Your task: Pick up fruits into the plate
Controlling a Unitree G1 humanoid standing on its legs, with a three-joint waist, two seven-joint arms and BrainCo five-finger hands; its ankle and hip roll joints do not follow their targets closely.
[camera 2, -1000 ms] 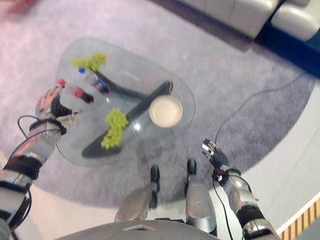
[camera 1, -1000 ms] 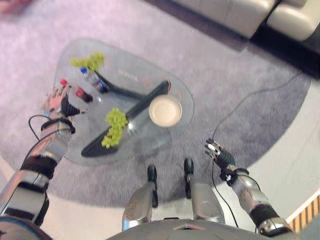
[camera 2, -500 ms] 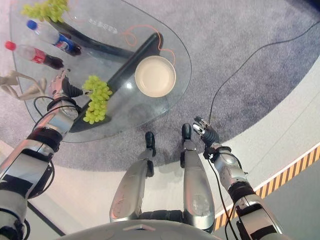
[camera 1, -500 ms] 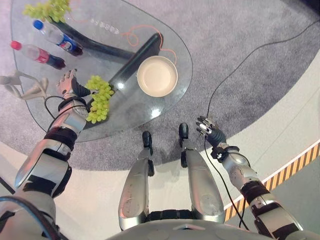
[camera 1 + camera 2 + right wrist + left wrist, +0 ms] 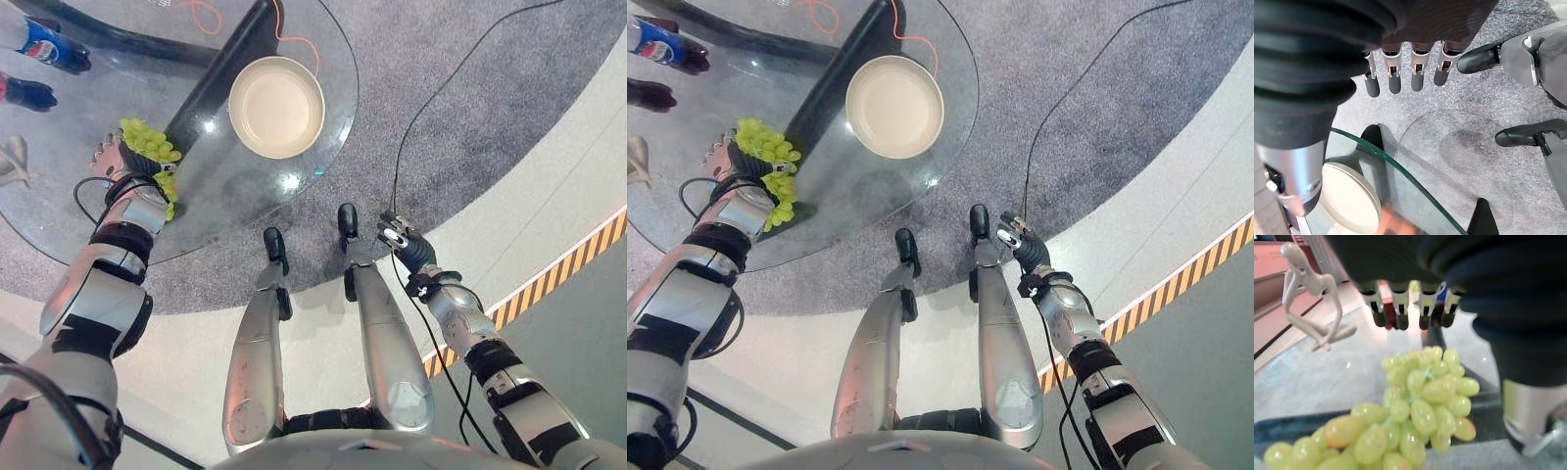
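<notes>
- Lying on the glass table (image 5: 323, 127), a bunch of green grapes (image 5: 149, 147) sits near the table's front edge, over the dark bar of the table's frame (image 5: 220, 73) that shows through the glass.
- The left hand (image 5: 116, 159) hovers right at the grapes; in the left wrist view its fingers (image 5: 1400, 308) reach straight out above the bunch (image 5: 1420, 401), uncurled and holding nothing, with the thumb apart at the side.
- A cream plate (image 5: 276, 106) stands on the glass to the right of the grapes, apart from them, with nothing in it.
- A white figurine (image 5: 1310, 293) stands on the table beyond the left hand.
- Two bottles stand at the far left of the table: one with a blue label (image 5: 44, 44) and a dark one (image 5: 24, 93) just below it.
- An orange cord (image 5: 294, 39) loops under the glass by the dark frame.
- The right hand (image 5: 404, 243) hangs off the table, over the grey carpet (image 5: 470, 98), well apart from the plate; its fingers (image 5: 1396, 73) are straight and loose, holding nothing.
</notes>
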